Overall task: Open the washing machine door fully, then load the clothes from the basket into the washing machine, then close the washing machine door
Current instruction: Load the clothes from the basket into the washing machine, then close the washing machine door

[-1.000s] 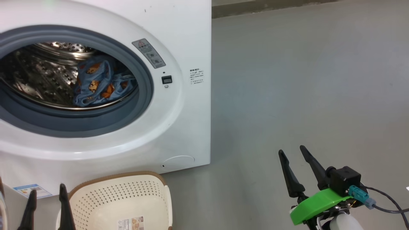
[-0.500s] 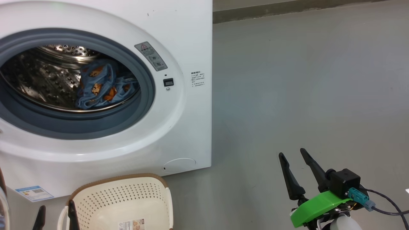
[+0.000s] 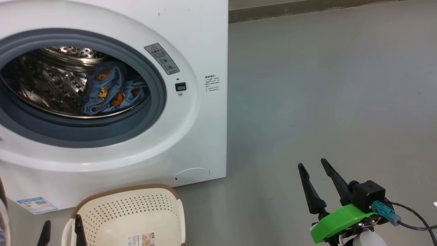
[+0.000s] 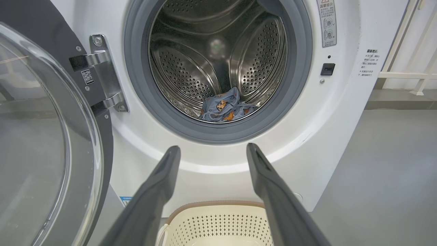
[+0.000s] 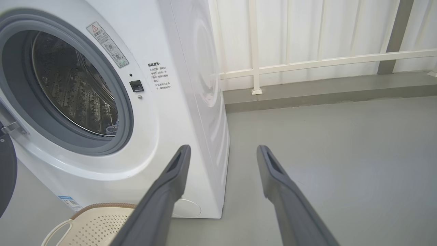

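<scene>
The washing machine (image 3: 201, 44) stands with its door (image 4: 34, 136) swung wide open to the left on its hinge. The clothes (image 3: 109, 89), blue with orange bears, lie at the front of the steel drum; the left wrist view shows the clothes (image 4: 225, 109) low inside the grey gasket. The cream basket (image 3: 129, 189) sits on the floor in front of the machine, holding nothing but its label sticker. My left gripper (image 3: 62, 229) is open beside the basket's left handle, pointing at the drum opening (image 4: 213, 148). My right gripper (image 3: 312, 164) is open over bare floor, right of the machine.
Grey floor (image 3: 324, 85) stretches to the right of the machine. A raised kerb (image 5: 307, 90) and a white railing (image 5: 324, 61) run along the back. The open door's dark edge (image 5: 6, 177) juts out at the machine's left.
My left gripper has sunk toward the bottom edge of the head view, drawing back from the machine. The camera has shifted slightly. The right gripper and the clothes hold their places.
</scene>
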You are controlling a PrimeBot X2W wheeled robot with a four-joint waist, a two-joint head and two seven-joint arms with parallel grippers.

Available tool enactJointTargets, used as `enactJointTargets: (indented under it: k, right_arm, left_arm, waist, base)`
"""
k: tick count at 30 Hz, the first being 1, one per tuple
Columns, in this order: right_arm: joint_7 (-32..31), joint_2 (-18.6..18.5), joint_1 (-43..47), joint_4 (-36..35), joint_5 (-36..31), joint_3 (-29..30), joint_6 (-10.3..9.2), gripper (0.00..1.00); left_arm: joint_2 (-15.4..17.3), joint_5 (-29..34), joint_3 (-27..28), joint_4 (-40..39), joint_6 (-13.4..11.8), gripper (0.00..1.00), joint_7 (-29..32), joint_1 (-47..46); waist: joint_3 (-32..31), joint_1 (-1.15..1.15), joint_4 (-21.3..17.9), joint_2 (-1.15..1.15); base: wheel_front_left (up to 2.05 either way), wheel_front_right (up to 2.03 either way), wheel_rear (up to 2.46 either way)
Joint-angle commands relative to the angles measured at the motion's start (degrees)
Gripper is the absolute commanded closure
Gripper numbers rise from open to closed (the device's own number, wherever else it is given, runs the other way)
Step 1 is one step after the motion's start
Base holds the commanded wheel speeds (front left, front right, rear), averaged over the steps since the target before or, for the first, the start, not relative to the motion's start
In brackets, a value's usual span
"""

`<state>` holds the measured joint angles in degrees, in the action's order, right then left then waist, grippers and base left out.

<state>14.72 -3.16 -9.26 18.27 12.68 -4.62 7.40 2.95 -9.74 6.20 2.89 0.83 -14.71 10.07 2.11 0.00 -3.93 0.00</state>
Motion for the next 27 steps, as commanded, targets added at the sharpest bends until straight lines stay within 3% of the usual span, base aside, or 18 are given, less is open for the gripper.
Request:
enactJointTargets:
  k: [1,12,27]
  right_arm:
    - [0.3,0.3,-0.2,-1.4,-0.4,-1.2,0.09,0.0]
    - [0.3,0.3,-0.5,-1.4,-0.2,-1.2,0.09,0.0]
    - [0.3,0.3,-0.4,-1.8,-0.2,-0.8,0.09,0.0]
  left_arm:
    - [0.0,0.2,1.7,-1.6,0.4,0.0,-0.3,-1.4]
    - [0.0,-0.1,2.1,-1.6,1.6,0.0,-0.3,-1.9]
    - [-0.1,0.3,2.1,-1.5,0.3,0.0,-0.3,-2.6]
  waist:
    - [0.1,0.0,0.1,0.0]
    - [0.6,0.0,0.1,0.0]
    - [0.9,0.0,0.1,0.0]
  base:
    - [0.0,0.0,0.0]
    - [0.0,0.0,0.0]
    - [0.0,0.0,0.0]
